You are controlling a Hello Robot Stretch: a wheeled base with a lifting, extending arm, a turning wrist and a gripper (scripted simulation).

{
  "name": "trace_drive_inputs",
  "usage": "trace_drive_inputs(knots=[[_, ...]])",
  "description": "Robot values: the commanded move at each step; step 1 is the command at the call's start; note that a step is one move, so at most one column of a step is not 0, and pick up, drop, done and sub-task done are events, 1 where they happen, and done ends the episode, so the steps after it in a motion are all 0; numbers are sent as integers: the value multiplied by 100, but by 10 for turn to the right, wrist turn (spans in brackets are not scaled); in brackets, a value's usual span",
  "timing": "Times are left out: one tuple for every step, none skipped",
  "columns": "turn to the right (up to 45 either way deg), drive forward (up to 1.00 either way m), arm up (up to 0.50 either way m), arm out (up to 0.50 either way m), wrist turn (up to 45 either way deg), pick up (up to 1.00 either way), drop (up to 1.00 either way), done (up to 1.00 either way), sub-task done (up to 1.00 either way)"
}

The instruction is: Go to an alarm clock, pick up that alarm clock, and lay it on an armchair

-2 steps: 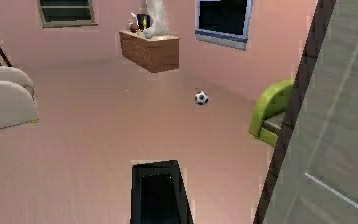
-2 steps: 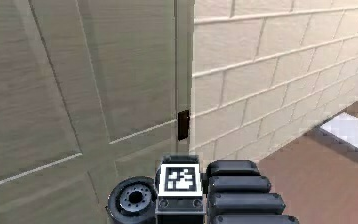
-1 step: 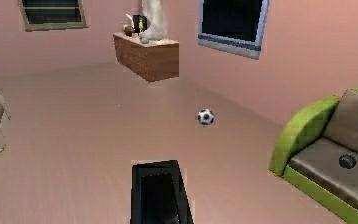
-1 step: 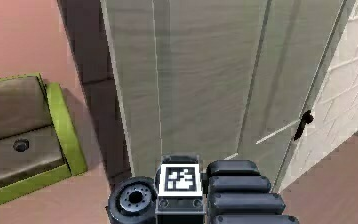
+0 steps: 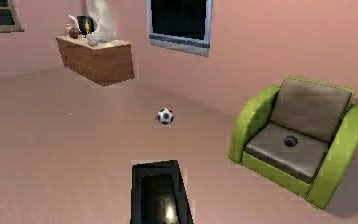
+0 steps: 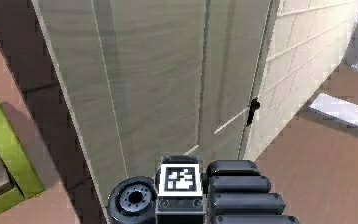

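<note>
Claw [image 6: 135,198]: only its dark rounded body is visible, low at the arm side view's bottom edge, just left of the white square marker [image 6: 179,180] on the arm. I can't make out the fingers, so I can't tell whether it holds anything or how it is set. Task thing: a small dark round thing [image 5: 290,141], clock-like but too small to confirm, lies on the seat cushion of the armchair [image 5: 249,125] at the forward view's right. The chair has a green frame and grey-brown cushions, and stands on the floor [image 5: 67,130] near the pink wall [image 5: 287,45]. The armchair's green side [image 6: 7,150] also shows at the arm side view's left edge, apart from the claw. How the round thing lies relative to the claw can't be told. Surface [image 5: 97,58]: a wooden one against the wall at upper left. It carries a tall white thing [image 5: 102,20] and a dark round thing with a pale face [image 5: 84,27]; I can't identify either. Room: a dark window [image 5: 181,25] in the wall, a black-and-white ball [image 5: 165,116] on the floor mid-room, and a dark open-topped box [image 5: 160,195] at the bottom edge. Beyond the claw there is a grey-green door [image 6: 147,80] with a dark handle [image 6: 252,108], a pale brick wall [image 6: 307,60] to its right, and a pale flat thing [image 6: 342,110] on the brown floor at far right.
</note>
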Motion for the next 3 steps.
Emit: trace_drive_inputs(knots=[[0, 100, 0, 0, 0, 0, 0, 0, 0], [0, 65, 0, 0, 0, 0, 0, 0, 0], [450, 0, 0, 0, 0, 0, 0, 0, 0]])
